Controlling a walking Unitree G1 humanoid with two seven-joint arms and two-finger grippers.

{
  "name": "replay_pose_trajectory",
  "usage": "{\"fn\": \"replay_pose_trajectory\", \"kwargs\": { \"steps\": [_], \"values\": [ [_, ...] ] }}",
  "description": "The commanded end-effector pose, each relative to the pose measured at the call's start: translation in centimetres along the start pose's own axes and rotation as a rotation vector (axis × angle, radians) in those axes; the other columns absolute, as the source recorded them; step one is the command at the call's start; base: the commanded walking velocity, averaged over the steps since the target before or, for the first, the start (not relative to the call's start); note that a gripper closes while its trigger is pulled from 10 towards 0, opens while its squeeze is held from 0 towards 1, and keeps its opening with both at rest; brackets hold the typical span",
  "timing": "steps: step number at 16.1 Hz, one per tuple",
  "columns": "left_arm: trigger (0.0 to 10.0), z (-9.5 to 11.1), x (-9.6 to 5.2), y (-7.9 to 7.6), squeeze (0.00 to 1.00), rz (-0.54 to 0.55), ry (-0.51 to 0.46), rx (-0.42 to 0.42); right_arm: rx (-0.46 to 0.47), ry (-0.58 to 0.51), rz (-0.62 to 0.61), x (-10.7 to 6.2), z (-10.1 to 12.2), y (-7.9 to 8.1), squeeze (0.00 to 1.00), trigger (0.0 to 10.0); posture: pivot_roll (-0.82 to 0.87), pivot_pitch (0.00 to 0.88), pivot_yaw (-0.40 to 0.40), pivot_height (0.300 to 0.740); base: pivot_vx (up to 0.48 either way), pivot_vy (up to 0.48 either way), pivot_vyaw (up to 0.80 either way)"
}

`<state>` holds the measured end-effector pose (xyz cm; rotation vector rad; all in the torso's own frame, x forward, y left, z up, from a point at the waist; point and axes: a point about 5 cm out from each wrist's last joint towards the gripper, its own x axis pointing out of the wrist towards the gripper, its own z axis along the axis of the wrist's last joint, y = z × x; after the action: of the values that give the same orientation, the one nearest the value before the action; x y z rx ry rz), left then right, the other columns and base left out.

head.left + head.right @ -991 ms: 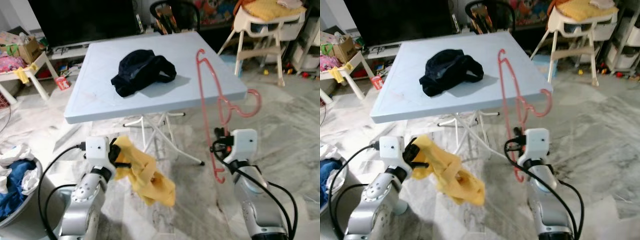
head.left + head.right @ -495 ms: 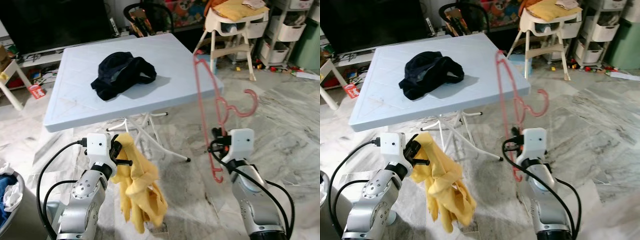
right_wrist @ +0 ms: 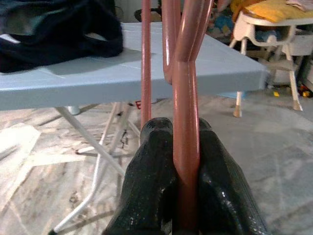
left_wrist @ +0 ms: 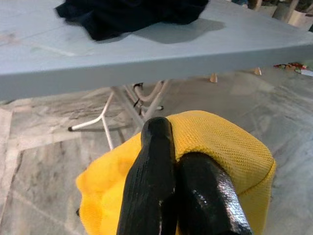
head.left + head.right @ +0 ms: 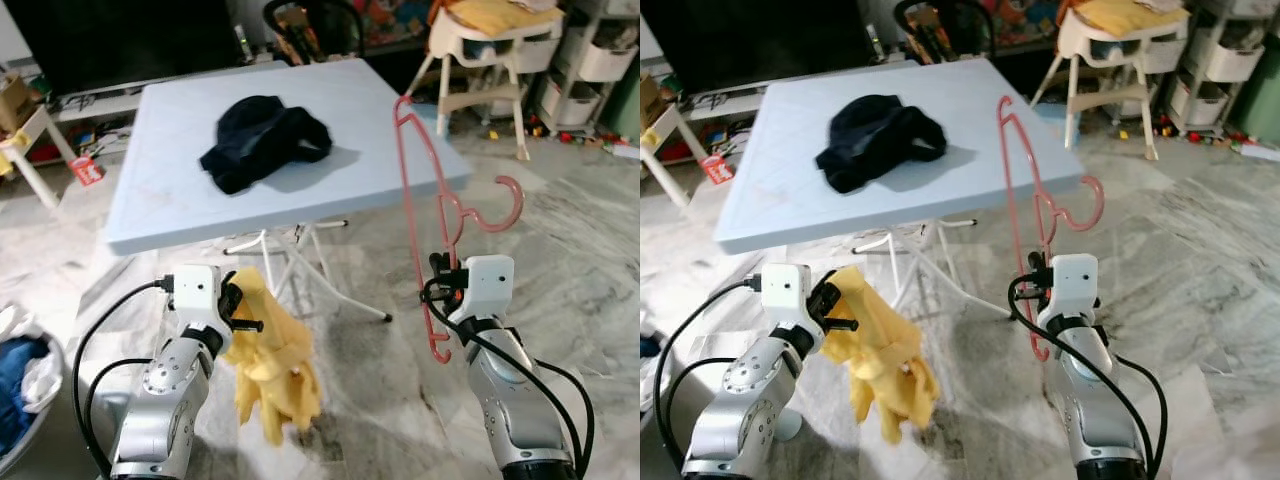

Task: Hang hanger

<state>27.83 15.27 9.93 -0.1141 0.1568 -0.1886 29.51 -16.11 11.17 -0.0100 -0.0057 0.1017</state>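
Since half a second ago the view has swung, so the pale blue folding table point(image 5: 160, 190) sits more centrally, while the yellow cloth point(image 5: 268, 365) under the left gripper point(image 5: 240, 312) hangs bunched closer and shorter than before. That left gripper, low in front of the table's near edge, has its two black fingers point(image 4: 151, 186) pressed together on a fold of the yellow cloth, which droops toward the marble floor point(image 5: 600, 280). The right gripper point(image 5: 440, 280) is held up to the right of the table, its fingers point(image 3: 151, 186) clamped on either side of a bar of the pink hanger point(image 5: 425, 215). The hanger stands nearly upright in that grip, its long frame rising past the table's right edge and its hook point(image 5: 500, 208) curling out to the right; its lower end dips below the gripper. On the tabletop lies a crumpled dark garment point(image 5: 262, 140). A white high chair point(image 5: 480, 45) stands behind on the right, and a basket of blue and white laundry point(image 5: 25, 385) sits at the far left.
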Motion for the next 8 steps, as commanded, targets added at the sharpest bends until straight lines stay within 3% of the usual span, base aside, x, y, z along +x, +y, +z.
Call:
{"fn": "replay_pose_trajectory", "kwargs": {
  "steps": [1,8],
  "values": [
    [10.0,0.09,-0.2,0.07,0.0,0.001,-0.003,0.002,0.005,-0.021,0.017,0.18,0.37,0.59,0.0,10.0,-0.05,0.013,0.1,0.74,0.0,0.296,-0.8],
    [10.0,0.33,0.14,0.26,0.0,0.009,0.004,-0.009,0.005,-0.031,0.011,0.39,0.59,0.62,0.0,10.0,-0.05,0.009,0.096,0.74,0.0,0.48,-0.73]
  ]
}}
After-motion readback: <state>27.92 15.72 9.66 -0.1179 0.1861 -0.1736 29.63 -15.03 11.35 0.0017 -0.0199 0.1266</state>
